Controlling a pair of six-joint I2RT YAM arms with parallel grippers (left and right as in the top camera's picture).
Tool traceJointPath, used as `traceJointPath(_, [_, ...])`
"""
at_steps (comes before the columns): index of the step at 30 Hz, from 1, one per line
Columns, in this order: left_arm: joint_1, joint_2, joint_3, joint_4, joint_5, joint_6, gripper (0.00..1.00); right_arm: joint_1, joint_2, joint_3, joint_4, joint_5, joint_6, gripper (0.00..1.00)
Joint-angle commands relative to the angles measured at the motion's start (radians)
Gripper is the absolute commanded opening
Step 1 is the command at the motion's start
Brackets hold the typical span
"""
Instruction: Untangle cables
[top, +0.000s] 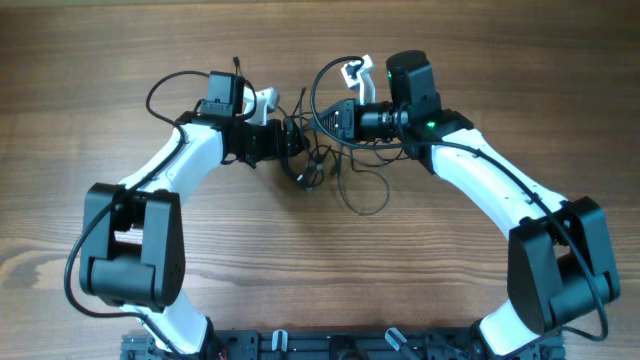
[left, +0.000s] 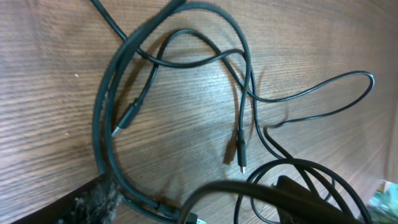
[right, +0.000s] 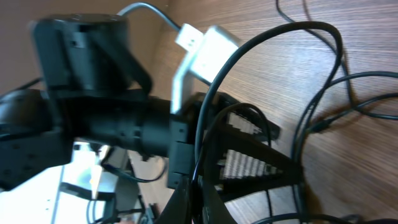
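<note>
Thin black cables (top: 310, 172) lie tangled in loose loops near the middle of the table (two slim, metal-tipped plugs (left: 122, 119) show). The left gripper (top: 298, 145) stands spread beside them; the right gripper (top: 320, 119) is pressed together, whether on a cord is unclear.

Black cables (left: 239, 146), brown wood-grain table (left: 50, 93)

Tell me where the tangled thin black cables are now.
In the overhead view, the thin black cables lie on the wooden table near its middle, between the left claw and the right claw.
</note>
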Motion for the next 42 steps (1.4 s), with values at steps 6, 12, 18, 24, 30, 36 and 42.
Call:
traceJointPath(6, [0.002, 0.021, -0.006, -0.034, 0.039, -0.011, 0.04, -0.059, 0.015, 0.000, 0.050, -0.102, 0.064, 0.04])
traceJointPath(12, [0.011, 0.002, -0.004, -0.076, 0.038, -0.006, 0.04, -0.059, 0.015, 0.000, -0.058, 0.108, -0.002, 0.37])
traceJointPath(18, [0.100, -0.225, -0.004, -0.104, 0.039, -0.053, 0.04, -0.059, 0.015, 0.000, -0.144, 0.220, -0.062, 0.57])
traceJointPath(24, [0.184, -0.543, 0.002, -0.020, 0.042, -0.074, 0.04, -0.059, 0.015, 0.000, -0.190, 0.225, -0.140, 0.67])
traceJointPath(30, [0.223, -0.826, 0.002, 0.262, -0.012, -0.226, 0.04, -0.059, 0.015, 0.000, -0.222, 0.273, -0.151, 0.85])
traceJointPath(36, [0.223, -0.917, 0.002, 0.227, -0.244, -0.268, 0.04, -0.059, 0.015, 0.000, -0.230, 0.273, -0.100, 0.86])
traceJointPath(42, [0.223, -0.904, 0.002, 0.196, -0.280, -0.279, 0.04, -0.057, 0.015, 0.000, -0.298, 0.270, 0.233, 0.36])
